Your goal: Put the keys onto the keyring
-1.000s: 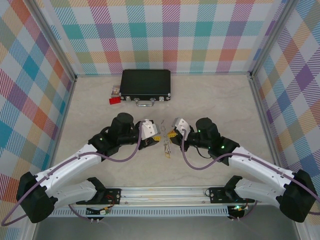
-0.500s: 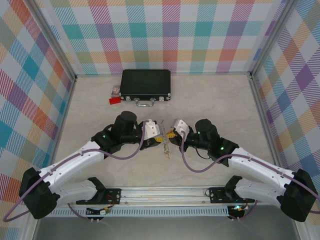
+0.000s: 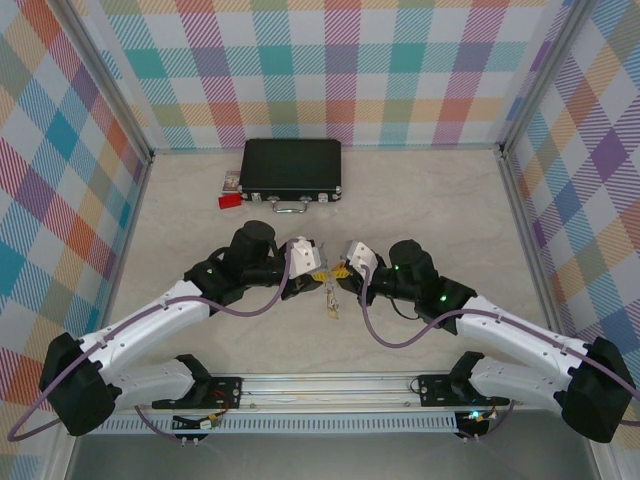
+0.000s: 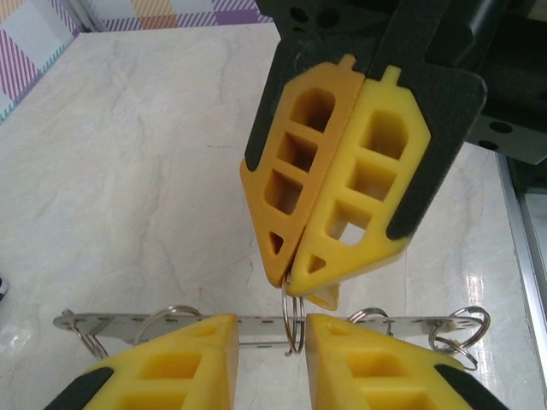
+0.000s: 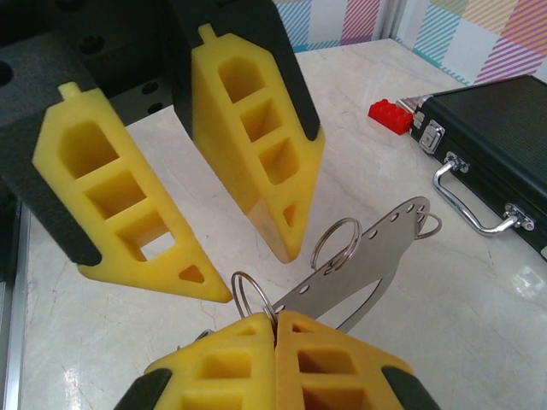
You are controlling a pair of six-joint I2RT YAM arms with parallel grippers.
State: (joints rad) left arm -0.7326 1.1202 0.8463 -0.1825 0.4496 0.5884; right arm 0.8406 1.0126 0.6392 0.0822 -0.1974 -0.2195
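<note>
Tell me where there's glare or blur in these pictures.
Left wrist view: white glare patches on the glossy table at right. Right wrist view: similar sheen at lower right, bright highlights on the handle of the black case, keyring crisp. Top view: flat, even light, and the keyring looks tiny.

The left claw (image 4: 271,329) and right claw (image 4: 291,272) have yellow fingers backed in black. Between them, the keyring (image 5: 350,282) is dull grey metal with silvery rings. Past the claws are a black case (image 5: 504,128) and a red block (image 5: 391,115). The table (image 4: 128,154) is cream marble and the walls (image 3: 340,60) are pastel plaid.
</note>
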